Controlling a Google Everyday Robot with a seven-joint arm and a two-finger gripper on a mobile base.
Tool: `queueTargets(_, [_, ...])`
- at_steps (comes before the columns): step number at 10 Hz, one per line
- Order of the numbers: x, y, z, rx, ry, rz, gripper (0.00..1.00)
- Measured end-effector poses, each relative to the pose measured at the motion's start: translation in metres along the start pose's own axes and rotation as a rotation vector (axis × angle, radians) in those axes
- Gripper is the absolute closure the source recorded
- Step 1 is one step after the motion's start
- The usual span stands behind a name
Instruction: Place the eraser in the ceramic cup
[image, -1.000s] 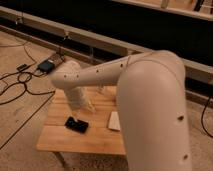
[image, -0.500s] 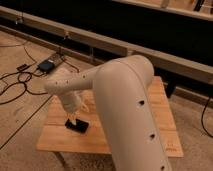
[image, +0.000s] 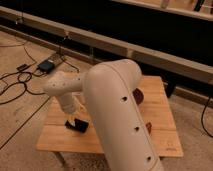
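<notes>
The eraser (image: 78, 126) is a small flat black block lying on the front left part of the wooden table (image: 160, 107). My gripper (image: 73, 119) is at the end of the white arm (image: 117, 110). It hangs directly over the eraser's left end, touching it or nearly so. The big arm covers the middle of the table. The ceramic cup is partly hidden from view.
A dark reddish rounded object (image: 138, 96) peeks out from behind the arm on the table's right half, with another dark bit (image: 148, 127) lower down. A black box (image: 46, 65) and cables (image: 15, 82) lie on the floor to the left. A long rail (image: 165, 57) runs behind the table.
The arm has swung further across the view and now hides the cream block and the table's middle. The gripper has come down closer onto the eraser, which has stayed in place.
</notes>
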Motion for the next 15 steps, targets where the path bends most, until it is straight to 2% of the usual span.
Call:
queueTargets(1, [-0.006,0.003,0.012,0.012,0.040,-0.029,0.35])
queueTargets(3, [-0.014,0.005,0.017,0.013,0.052,-0.044,0.35])
queueTargets(8, [-0.029,0.011,0.016,-0.002,0.042,-0.062,0.35])
queueTargets(10, [-0.035,0.013,0.013,-0.008,0.025,-0.063,0.35])
queueTargets(15, [-0.038,0.020,0.007,-0.023,0.015,-0.075,0.35])
